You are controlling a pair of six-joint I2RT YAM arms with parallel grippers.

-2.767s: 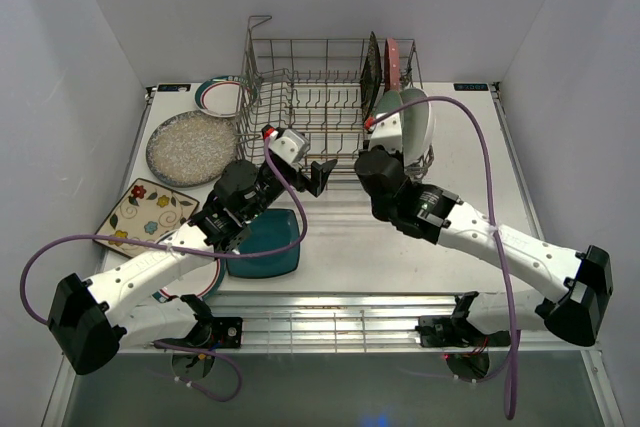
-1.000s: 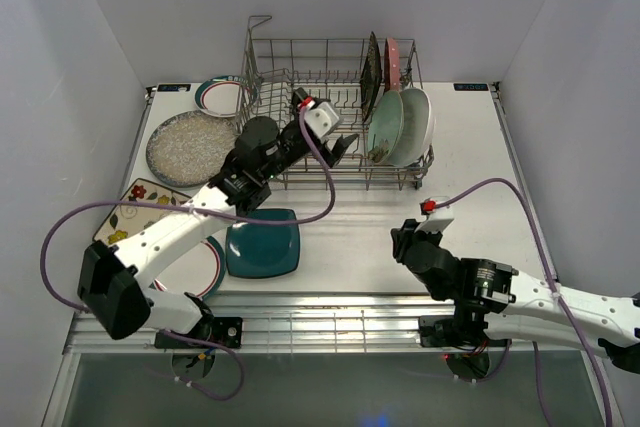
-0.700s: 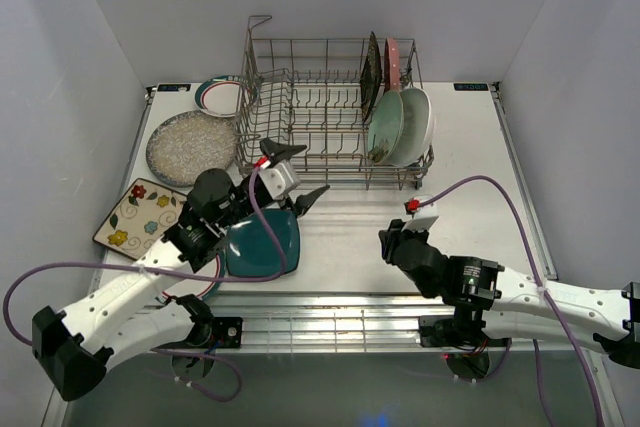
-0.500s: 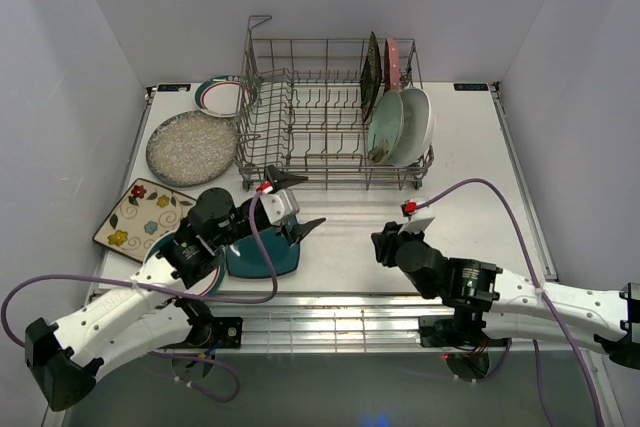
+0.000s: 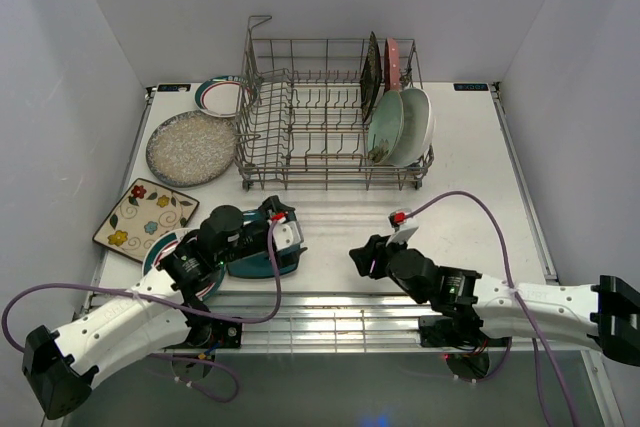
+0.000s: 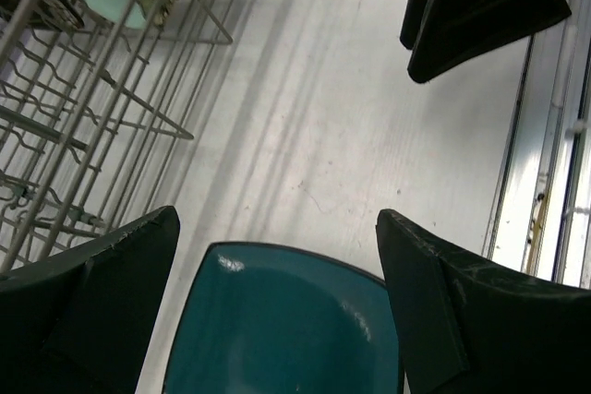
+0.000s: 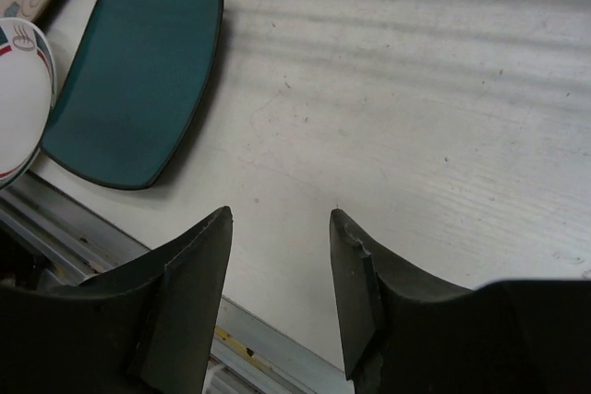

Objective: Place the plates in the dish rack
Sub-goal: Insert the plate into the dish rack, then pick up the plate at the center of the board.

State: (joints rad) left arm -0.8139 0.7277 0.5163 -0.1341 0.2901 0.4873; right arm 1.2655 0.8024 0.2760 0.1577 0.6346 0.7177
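Observation:
The dish rack stands at the back, with a mint plate, a white plate, a black plate and a pink plate upright at its right end. A teal square plate lies flat near the front. My left gripper hovers open well above it, a finger on either side of the teal plate in the left wrist view, left gripper touching nothing. The right gripper is open above bare table, empty, right gripper. The teal plate lies to its left.
On the left lie a speckled grey plate, a rimmed white plate, a cream flowered square plate and another rimmed plate partly under my left arm. The rack's wires are close by the left gripper. A metal rail runs along the front edge.
The left arm swung back from the rack and came down over the teal plate. The right arm came forward and down, and its jaws widened.

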